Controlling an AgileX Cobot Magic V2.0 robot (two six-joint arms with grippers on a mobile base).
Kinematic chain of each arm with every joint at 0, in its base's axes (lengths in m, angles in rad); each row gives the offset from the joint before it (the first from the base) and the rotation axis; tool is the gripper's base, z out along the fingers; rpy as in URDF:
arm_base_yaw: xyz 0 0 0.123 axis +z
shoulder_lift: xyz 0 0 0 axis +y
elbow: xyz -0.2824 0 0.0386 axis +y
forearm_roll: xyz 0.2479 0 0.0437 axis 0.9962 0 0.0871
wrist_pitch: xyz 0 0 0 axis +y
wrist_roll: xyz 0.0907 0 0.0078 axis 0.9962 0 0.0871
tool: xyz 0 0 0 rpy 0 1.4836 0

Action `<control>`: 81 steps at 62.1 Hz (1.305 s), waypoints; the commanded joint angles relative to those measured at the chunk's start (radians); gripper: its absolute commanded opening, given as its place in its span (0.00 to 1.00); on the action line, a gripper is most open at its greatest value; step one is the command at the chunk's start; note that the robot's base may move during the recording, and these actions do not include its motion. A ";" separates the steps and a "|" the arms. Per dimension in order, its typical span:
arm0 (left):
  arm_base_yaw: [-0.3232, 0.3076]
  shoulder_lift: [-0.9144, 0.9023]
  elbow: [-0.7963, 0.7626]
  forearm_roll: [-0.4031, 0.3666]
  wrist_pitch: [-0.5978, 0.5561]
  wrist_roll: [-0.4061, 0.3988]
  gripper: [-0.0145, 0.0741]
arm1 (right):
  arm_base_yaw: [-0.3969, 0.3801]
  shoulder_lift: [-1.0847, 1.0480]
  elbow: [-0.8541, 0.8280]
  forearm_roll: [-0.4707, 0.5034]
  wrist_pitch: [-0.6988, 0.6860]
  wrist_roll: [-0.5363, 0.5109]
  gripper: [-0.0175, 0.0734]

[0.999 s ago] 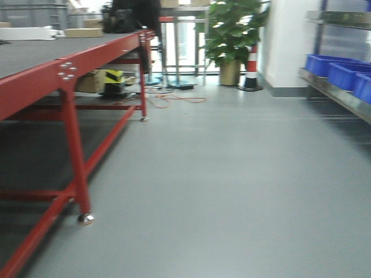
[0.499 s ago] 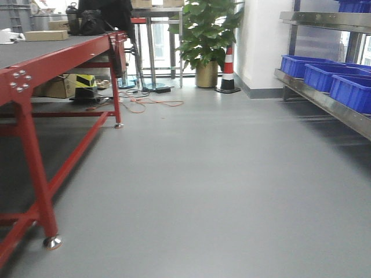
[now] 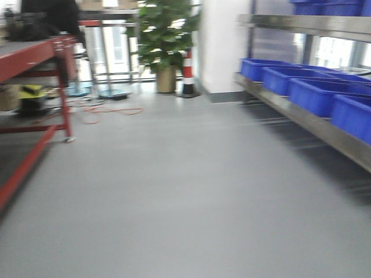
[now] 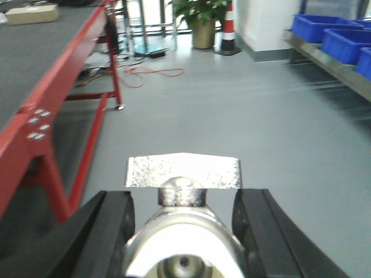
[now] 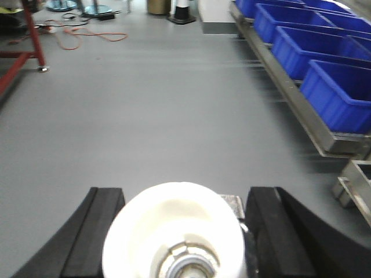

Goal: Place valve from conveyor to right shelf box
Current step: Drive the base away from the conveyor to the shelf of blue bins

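My left gripper is shut on a silver valve with a flat metal handle, held above the grey floor. My right gripper is shut on a second valve, seen end-on as a white round opening. The conveyor, a dark grey belt on a red frame, runs along the left; its red frame shows in the front view. Blue boxes stand in a row on the metal shelf at the right, also in the right wrist view. Neither gripper shows in the front view.
A potted plant and a red-white traffic cone stand at the far wall. An orange cable lies on the floor near the conveyor's leg. A cardboard box lies on the belt. Grey floor stretches between conveyor and shelf.
The front view has swung to the right: the conveyor has slid toward the left edge and the shelf with blue boxes fills more of the right side.
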 commanded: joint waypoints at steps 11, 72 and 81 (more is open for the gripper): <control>-0.003 -0.005 -0.006 -0.009 -0.064 -0.004 0.04 | -0.002 -0.008 -0.008 -0.009 -0.083 -0.006 0.01; -0.003 -0.005 -0.006 -0.009 -0.064 -0.004 0.04 | -0.002 -0.008 -0.008 -0.009 -0.083 -0.006 0.01; -0.003 -0.005 -0.006 -0.009 -0.064 -0.004 0.04 | -0.002 -0.008 -0.008 -0.009 -0.083 -0.006 0.01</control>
